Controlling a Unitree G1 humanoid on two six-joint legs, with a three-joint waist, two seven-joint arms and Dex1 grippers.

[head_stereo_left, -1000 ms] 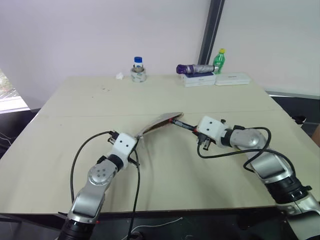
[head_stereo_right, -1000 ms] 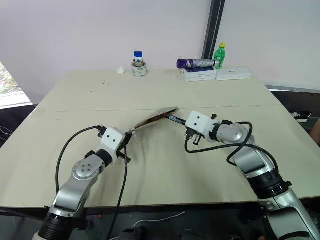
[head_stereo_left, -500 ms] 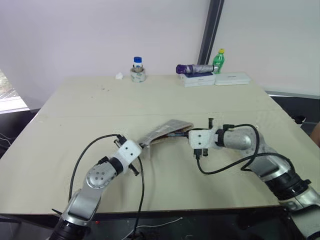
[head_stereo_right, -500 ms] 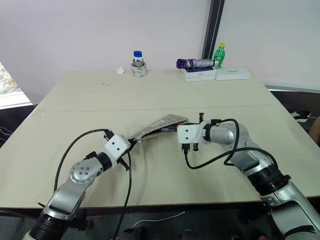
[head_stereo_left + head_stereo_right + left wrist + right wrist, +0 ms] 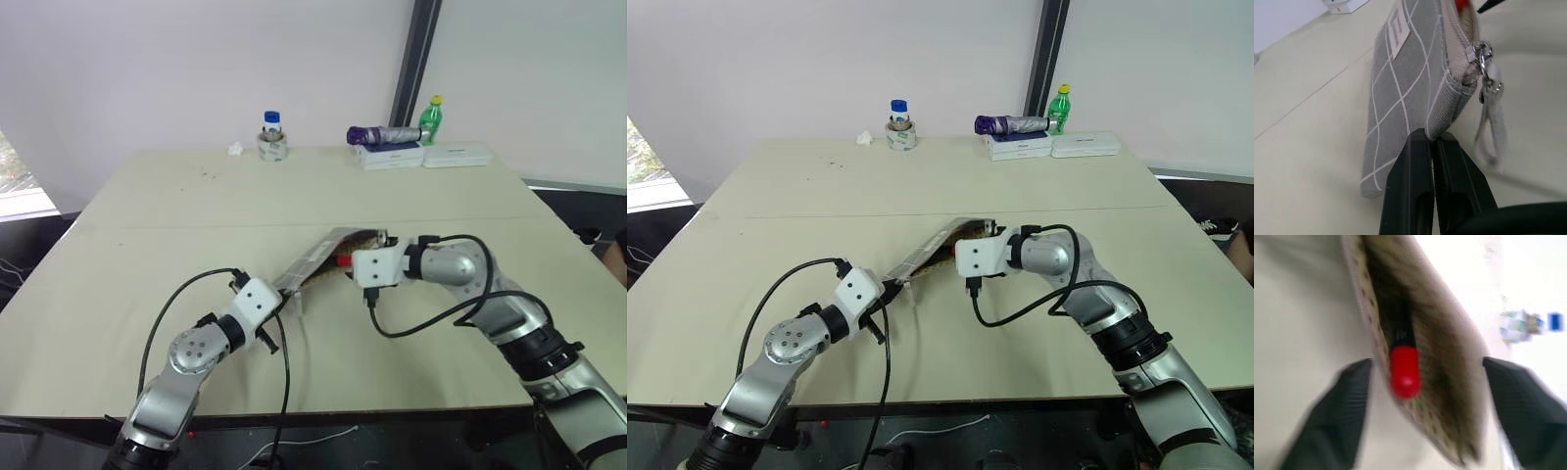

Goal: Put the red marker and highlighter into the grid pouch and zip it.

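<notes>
A: Grey fabric with white grid lines: that is the grid pouch (image 5: 315, 260), lifted at a slant above the pale worktop (image 5: 196, 215), near its middle.

B: What holds it?

A: The left gripper (image 5: 1431, 142). Its jaws are pressed together on the pouch's lower corner, beside the zipper pull (image 5: 1484, 63), which dangles loose. In the left wrist view the small white label (image 5: 1399, 28) faces out on the pouch's side.

B: And the mouth of the pouch?

A: It gapes at the raised end. The red marker (image 5: 1403, 363) sits in it, black barrel down inside, red cap sticking out past the lip.

B: The right gripper (image 5: 364, 260)?

A: At that open end, facing into the mouth. Its jaws are spread wide, one finger (image 5: 1337, 416) on each side of the opening, and they pinch nothing; the marker lies between them untouched.

B: The highlighter?

A: I cannot make it out.

B: Anything else on the worktop?

A: Along the far edge: a small jar with a blue lid (image 5: 270, 135), a crumpled white scrap (image 5: 234, 149) beside it, then a purple folded umbrella (image 5: 382, 134) lying on a white box (image 5: 392, 156), a green bottle (image 5: 429, 119) behind, and a flat white case (image 5: 456, 154) to the right. All stand well apart from the pouch.
</notes>
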